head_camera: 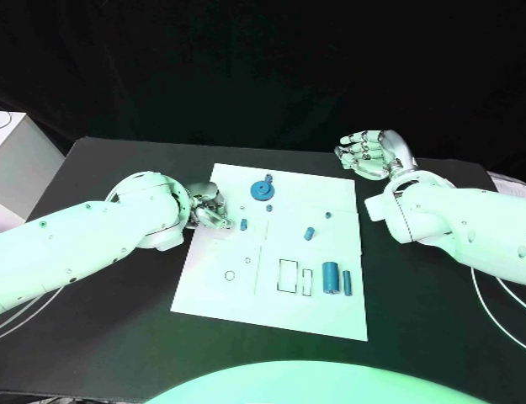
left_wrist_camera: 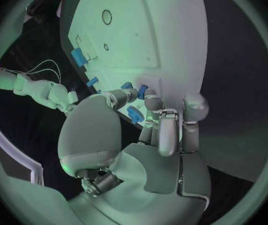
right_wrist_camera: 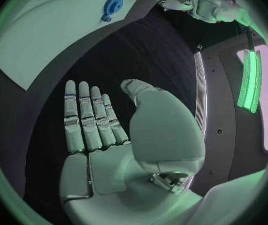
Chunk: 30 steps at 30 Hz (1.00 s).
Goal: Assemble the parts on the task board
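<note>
Left robot hand (head_camera: 208, 206) down at the left edge of the board (head_camera: 275, 295), fingertips just beside a small blue part (head_camera: 245, 225). Right robot hand (head_camera: 372, 151) off the board, over the bare table (head_camera: 117, 160) near the far right corner, away from the work. Probably the picking-up step of this part.

From the left wrist: fingers of the left robot hand (left_wrist_camera: 152, 150) bent around the small blue part (left_wrist_camera: 134, 114), touching or nearly so; cannot tell if really grasped. Next, calls for a firm pinch and a straight lift, with other pieces close.

From the right wrist: right robot hand (right_wrist_camera: 109, 135) released, fingers straight, nothing held. Board edge (right_wrist_camera: 34, 45) and blue gear (right_wrist_camera: 114, 5) well apart from the hand, dark table between; free room to approach.
</note>
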Available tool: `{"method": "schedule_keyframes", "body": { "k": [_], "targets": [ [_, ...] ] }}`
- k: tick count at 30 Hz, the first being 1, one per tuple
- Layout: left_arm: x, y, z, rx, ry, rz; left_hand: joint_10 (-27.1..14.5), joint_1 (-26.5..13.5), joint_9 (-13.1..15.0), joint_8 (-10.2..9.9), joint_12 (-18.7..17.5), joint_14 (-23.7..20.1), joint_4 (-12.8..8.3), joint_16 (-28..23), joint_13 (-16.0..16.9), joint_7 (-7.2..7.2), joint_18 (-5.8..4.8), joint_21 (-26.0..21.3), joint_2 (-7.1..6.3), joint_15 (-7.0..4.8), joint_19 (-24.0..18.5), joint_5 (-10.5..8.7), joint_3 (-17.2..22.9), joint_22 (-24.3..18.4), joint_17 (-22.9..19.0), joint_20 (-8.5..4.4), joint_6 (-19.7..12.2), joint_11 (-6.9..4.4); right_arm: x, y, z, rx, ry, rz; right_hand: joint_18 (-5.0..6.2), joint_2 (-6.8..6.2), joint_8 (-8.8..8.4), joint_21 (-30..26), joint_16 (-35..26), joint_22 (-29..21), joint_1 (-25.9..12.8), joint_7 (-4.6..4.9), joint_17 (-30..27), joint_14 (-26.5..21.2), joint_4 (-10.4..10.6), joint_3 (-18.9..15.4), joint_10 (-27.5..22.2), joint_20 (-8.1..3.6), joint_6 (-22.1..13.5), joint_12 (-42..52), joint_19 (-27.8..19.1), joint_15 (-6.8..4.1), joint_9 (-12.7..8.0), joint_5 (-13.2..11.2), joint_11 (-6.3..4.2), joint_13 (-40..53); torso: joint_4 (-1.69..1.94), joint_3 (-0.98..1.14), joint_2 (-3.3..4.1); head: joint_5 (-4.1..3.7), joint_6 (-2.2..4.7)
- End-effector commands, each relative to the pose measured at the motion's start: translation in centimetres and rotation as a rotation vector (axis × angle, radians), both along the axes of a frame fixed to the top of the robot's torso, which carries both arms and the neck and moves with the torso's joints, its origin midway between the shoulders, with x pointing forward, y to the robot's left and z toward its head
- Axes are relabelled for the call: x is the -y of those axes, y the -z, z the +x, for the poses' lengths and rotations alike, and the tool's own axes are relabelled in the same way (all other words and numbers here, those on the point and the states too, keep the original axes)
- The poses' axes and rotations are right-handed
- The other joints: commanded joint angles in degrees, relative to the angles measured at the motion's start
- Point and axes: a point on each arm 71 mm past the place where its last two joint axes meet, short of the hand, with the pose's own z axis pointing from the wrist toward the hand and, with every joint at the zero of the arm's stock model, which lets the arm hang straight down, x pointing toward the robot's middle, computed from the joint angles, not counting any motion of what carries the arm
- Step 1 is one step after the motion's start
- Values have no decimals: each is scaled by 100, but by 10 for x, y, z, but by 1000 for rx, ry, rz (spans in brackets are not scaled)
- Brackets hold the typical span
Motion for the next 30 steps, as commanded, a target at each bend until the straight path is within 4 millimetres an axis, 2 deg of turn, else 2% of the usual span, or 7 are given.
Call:
{"method": "schedule_keyframes", "body": {
  "k": [1, 12, 14, 21, 30],
  "targets": [
    [3, 12, -7, -65, 28, 15, -25, -56, -6, -16, -12, 381, 74, -31, -13, 39, 9, -42, -19, -25, -44, -11, -164, -18, 865, 8, 8, 29, -1, 1, 0, -4, -18, 0, 74, 27, -20, -15, -38, -13, -15, 338, -10, -8, -25, -20, 12, 8, -1, -22, -27, 36, -8, 26, 33, -10, -1, -5, 0, -8, 2],
    [1, 10, -8, -52, 18, 10, -73, 48, -83, -36, 4, 371, 550, -40, -20, 69, 16, -96, 33, -2, -47, -10, -1143, -71, 846, 30, 12, 56, -1, 2, -1, -9, -17, 0, 75, 25, -23, -15, -46, -27, -7, 338, -22, -8, -35, -20, 16, 9, 2, -23, -30, 37, -10, 25, 33, -19, 2, -9, 0, -14, 12],
    [1, 10, -8, -47, 14, 8, -95, 25, -94, -43, -7, 364, 571, -48, -43, 81, 19, -110, 48, 6, -56, -13, -1327, -92, 827, 35, 0, 67, -1, 2, -1, -9, -17, -1, 75, 24, -23, -15, -48, -30, -4, 338, -25, -8, -38, -20, 17, 10, 2, -23, -31, 37, -10, 25, 33, -21, 1, -6, -2, -16, 13],
    [-1, 7, -10, -38, 11, 2, -138, -21, -104, -45, -21, 345, 581, -68, -80, 97, 28, -138, 100, 18, -78, -10, -1590, -134, 783, 44, -31, 81, -1, 2, -1, -10, -18, 0, 75, 21, -27, -14, -57, -45, 4, 339, -38, -9, -49, -20, 19, 11, 3, -26, -34, 39, -12, 24, 34, -32, 1, -7, 2, -28, 17],
    [-6, 1, -10, -22, 4, -1, -151, -28, -101, -38, -21, 341, 579, -71, -87, 101, 31, -148, 111, 23, -88, -13, -1660, -150, 775, 47, -43, 86, -1, 3, -2, -12, -17, 0, 74, 23, -30, -15, -65, -56, -3, 341, -48, -13, -47, -23, 19, 13, 3, -29, -38, 41, -14, 22, 36, -40, 1, -4, -3, -27, 27]
  ]
}}
